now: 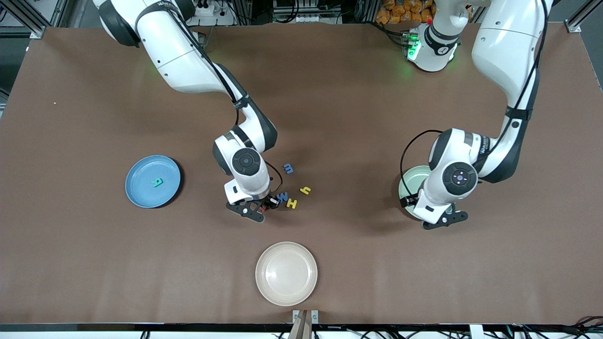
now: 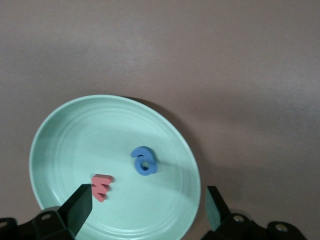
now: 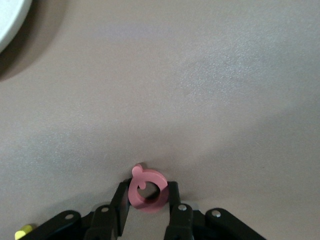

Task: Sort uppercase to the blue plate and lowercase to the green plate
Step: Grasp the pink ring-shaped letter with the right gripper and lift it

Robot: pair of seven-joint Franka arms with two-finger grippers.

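At the worktop's [image 1: 330,117] middle, the right gripper [image 3: 148,207] is clamped on the red Q [image 3: 146,190], beside the blue W [image 1: 282,197] and yellow H [image 1: 292,204]. The left gripper [image 2: 149,206], fingers apart, hangs over the green plate [image 2: 75,135] holding the blue a [image 2: 144,160] and a red letter [image 2: 101,186]. The teal R [image 1: 157,182] lies on the blue plate [image 1: 136,188].

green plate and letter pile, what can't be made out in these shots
- Green plate, front view: the left arm covers most of it, hiding its letters.
- Red Q, front view: hidden under the right gripper.
- Beige plate, right wrist view: cut off by the edge.
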